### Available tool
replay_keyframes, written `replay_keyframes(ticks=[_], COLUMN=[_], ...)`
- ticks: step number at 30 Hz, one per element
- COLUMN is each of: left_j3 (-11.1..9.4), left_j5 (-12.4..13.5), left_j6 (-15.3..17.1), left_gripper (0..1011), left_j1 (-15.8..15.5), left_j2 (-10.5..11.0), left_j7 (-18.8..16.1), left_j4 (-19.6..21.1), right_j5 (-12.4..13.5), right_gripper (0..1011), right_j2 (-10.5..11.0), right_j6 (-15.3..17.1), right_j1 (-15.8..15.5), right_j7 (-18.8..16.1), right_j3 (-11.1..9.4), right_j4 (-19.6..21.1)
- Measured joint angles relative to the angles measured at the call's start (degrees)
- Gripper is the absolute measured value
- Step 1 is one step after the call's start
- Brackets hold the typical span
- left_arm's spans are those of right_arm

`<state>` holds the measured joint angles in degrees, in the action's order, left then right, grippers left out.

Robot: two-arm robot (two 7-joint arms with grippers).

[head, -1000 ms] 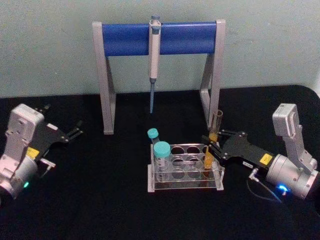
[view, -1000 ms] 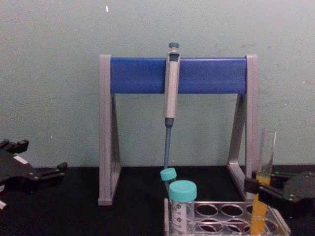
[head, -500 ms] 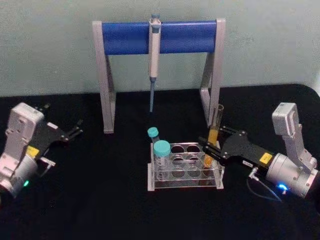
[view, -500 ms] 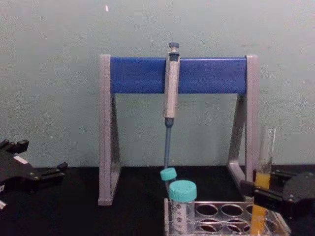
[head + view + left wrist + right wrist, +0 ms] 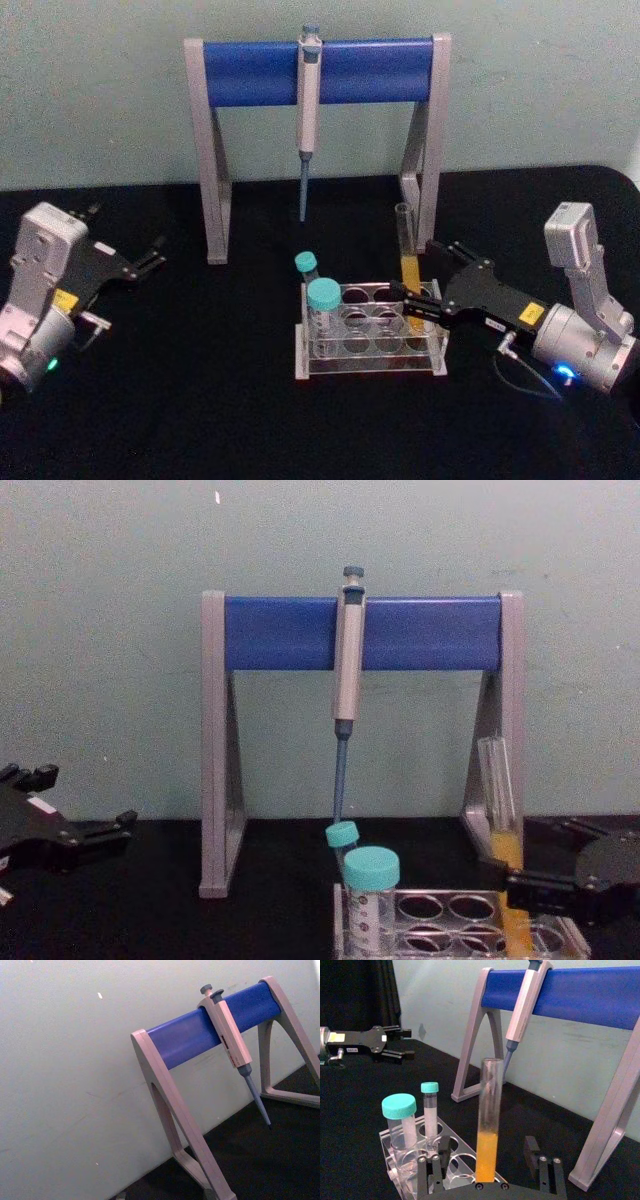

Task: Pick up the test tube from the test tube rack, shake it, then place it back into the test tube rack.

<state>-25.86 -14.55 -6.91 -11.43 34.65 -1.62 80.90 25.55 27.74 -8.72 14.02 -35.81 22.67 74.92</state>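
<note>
Head view: the right gripper (image 5: 418, 306) sits right of centre in the frame, its black fingers open around the tube (image 5: 408, 266) low on the orange liquid. The tube stands tilted, its open mouth leaning toward the frame's upper left, its bottom end at the right end of the rack (image 5: 368, 340), which lies at lower centre on the black table (image 5: 220, 400). Whether the round end is inside a hole or just above the plate cannot be told. Two teal-capped tubes (image 5: 322, 300) stand in the rack's left end. Behind, across the upper middle, the stand (image 5: 318, 72) carries the pipette (image 5: 307, 120) hanging tip down.

Chest view, lower right: the tube (image 5: 497, 800) leans left at the top, with the gripper (image 5: 545, 890) open around it just above the rack (image 5: 455, 920).

Right wrist view: the tube (image 5: 488, 1120) rises from between the fingers, liquid filling its lower part, the rack (image 5: 420, 1152) just beside it.

At the left edge of the head view the left gripper (image 5: 150, 262) hangs idle, well apart from the rack, fingers wide open and empty.
</note>
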Motion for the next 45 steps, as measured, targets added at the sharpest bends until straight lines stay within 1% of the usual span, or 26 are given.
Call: replay_keyframes(ticks=[1,2,3,18,21,28,31,32,34,35,38,39,40,41,42,43,45], left_j3=[0.00,0.00,0.00,0.00,0.00,0.00,0.00,0.00,0.00,0.00,0.00,0.00,0.00,0.00,0.00,0.00,0.00], left_j5=[0.00,0.00,0.00,0.00,0.00,0.00,0.00,0.00,0.00,0.00,0.00,0.00,0.00,0.00,0.00,0.00,0.00], left_j6=[0.00,0.00,0.00,0.00,0.00,0.00,0.00,0.00,0.00,0.00,0.00,0.00,0.00,0.00,0.00,0.00,0.00], left_gripper=[1001,1002,1001,1001,1001,1002,1001,1001,1001,1001,1001,1001,1001,1001,1001,1002,1001], left_j1=[0.00,0.00,0.00,0.00,0.00,0.00,0.00,0.00,0.00,0.00,0.00,0.00,0.00,0.00,0.00,0.00,0.00], left_j2=[0.00,0.00,0.00,0.00,0.00,0.00,0.00,0.00,0.00,0.00,0.00,0.00,0.00,0.00,0.00,0.00,0.00], left_j7=[0.00,0.00,0.00,0.00,0.00,0.00,0.00,0.00,0.00,0.00,0.00,0.00,0.00,0.00,0.00,0.00,0.00], left_j4=[0.00,0.00,0.00,0.00,0.00,0.00,0.00,0.00,0.00,0.00,0.00,0.00,0.00,0.00,0.00,0.00,0.00], right_j5=[0.01,0.01,0.02,0.09,0.83,3.86,4.78,4.78,5.39,5.72,5.81,5.47,5.19,4.42,4.02,3.21,2.52], right_gripper=[964,964,1000,1000,1000,1000,1000,1000,1000,1000,1000,1000,1000,1000,1000,1000,1000], right_j2=[0.00,0.00,0.00,0.00,0.27,1.39,1.99,1.99,2.39,2.58,2.68,2.64,2.59,2.34,2.17,1.73,1.18], right_j6=[-0.01,0.00,0.00,0.00,-0.03,0.38,0.42,0.42,0.43,0.58,0.88,1.18,1.32,1.75,2.00,2.46,2.97], right_j1=[0.00,0.00,0.00,-0.02,-0.86,-3.56,-5.02,-5.02,-6.27,-7.24,-8.54,-9.33,-9.64,-10.26,-10.52,-10.90,-11.08], right_j7=[0.00,0.00,0.00,0.00,0.03,0.08,0.65,0.65,1.56,2.61,4.61,6.54,7.26,9.16,10.04,11.76,13.39], right_j3=[0.00,0.00,0.00,-0.02,-0.64,-2.56,-3.41,-3.41,-4.29,-5.04,-6.02,-6.62,-6.88,-7.42,-7.65,-8.14,-8.59], right_j4=[0.00,0.00,0.00,0.05,1.57,5.62,7.54,7.54,9.00,9.94,11.23,11.96,12.28,12.84,13.06,13.33,13.38])
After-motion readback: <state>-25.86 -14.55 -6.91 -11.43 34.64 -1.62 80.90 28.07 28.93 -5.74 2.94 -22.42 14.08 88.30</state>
